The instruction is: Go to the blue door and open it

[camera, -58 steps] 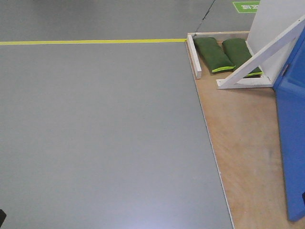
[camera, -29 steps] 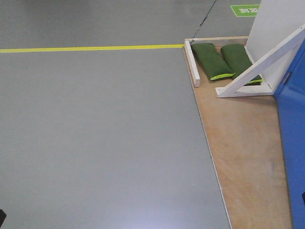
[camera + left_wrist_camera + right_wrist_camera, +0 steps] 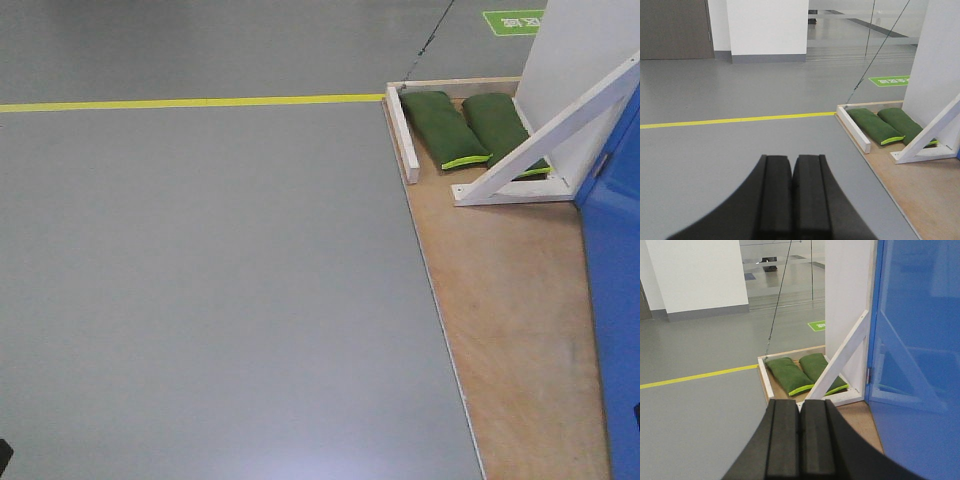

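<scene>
The blue door stands at the right edge of the front view, only its lower left part showing. In the right wrist view the glossy blue door fills the right side; its handle and lock are out of view. My left gripper is shut and empty, held over grey floor well left of the door. My right gripper is shut and empty, pointing at the white brace just left of the door.
A wooden base board lies under the door frame. A white panel with a diagonal white brace stands on it, with two green sandbags and a white edge rail. A yellow floor line crosses the grey floor.
The view has shifted: the yellow line, sandbags and board moved down and slightly left in the frame, and less of the blue door shows at the right edge.
</scene>
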Controlling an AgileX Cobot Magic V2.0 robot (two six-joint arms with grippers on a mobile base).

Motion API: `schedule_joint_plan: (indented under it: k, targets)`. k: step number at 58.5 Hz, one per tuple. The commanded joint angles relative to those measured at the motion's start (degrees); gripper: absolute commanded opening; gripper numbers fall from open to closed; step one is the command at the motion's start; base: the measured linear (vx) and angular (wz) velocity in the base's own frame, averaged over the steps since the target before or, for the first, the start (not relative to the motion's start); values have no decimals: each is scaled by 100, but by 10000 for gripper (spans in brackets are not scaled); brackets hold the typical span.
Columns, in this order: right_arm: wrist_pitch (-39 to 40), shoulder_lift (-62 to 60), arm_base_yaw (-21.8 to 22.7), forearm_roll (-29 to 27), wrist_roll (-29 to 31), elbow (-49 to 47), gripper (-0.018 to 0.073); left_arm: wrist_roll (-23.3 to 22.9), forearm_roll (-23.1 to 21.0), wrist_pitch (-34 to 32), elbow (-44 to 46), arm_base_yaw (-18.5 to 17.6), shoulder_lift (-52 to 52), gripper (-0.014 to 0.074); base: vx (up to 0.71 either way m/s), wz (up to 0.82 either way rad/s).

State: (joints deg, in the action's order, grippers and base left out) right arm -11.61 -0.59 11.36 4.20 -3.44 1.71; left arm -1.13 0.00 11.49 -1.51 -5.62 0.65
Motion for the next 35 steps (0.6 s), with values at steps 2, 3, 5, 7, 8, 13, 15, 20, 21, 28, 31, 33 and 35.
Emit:
schedule_joint_plan:
  k: [2, 3, 5, 7, 8, 13, 15, 20, 21, 28, 31, 33, 35]
  targets:
    - [468, -22, 17, 34, 6, 15, -1, -37, -33, -475, 141, -11, 72, 73, 0, 0]
    - [468, -22, 17, 34, 6, 15, -1, -37, -33, -475, 141, -11, 72, 73, 0, 0]
    - [468, -22, 17, 34, 6, 15, -1, -37, -33, -475, 141, -11, 72, 73, 0, 0]
    - [480, -22, 17, 34, 6, 15, -1, -37, -33, -475, 141, -11, 72, 73, 0, 0]
    - [480, -22, 17, 34, 6, 15, -1, -37, -33, -475, 141, -11, 72, 73, 0, 0]
    - [474, -22, 17, 34, 6, 15, -1, -37, -33, -475, 141, -11, 72, 73, 0, 0]
    - [468, -22, 17, 34, 6, 15, -1, -37, -33, -475, 141, -11, 72, 73, 0, 0]
    - [468, -22, 17, 34, 6, 15, -1, -37, -33, -475, 141, -11, 72, 73, 0, 0]
    - [468, -22, 17, 34, 6, 15, -1, -37, -33, -475, 141, -11, 72, 73, 0, 0]
    - [469, -22, 17, 34, 6, 15, -1, -37, -33, -475, 141, -11, 72, 73, 0, 0]
    - [469, -22, 17, 52, 6, 15, -1, -37, -33, -475, 141, -11, 72, 73, 0, 0]
    - [469, -22, 17, 73, 6, 15, -1, -37, -33, -475, 141, -11, 72, 73, 0, 0]
    - [469, -22, 17, 73, 6, 9, -1, -37, -33, -475, 141, -11, 72, 73, 0, 0]
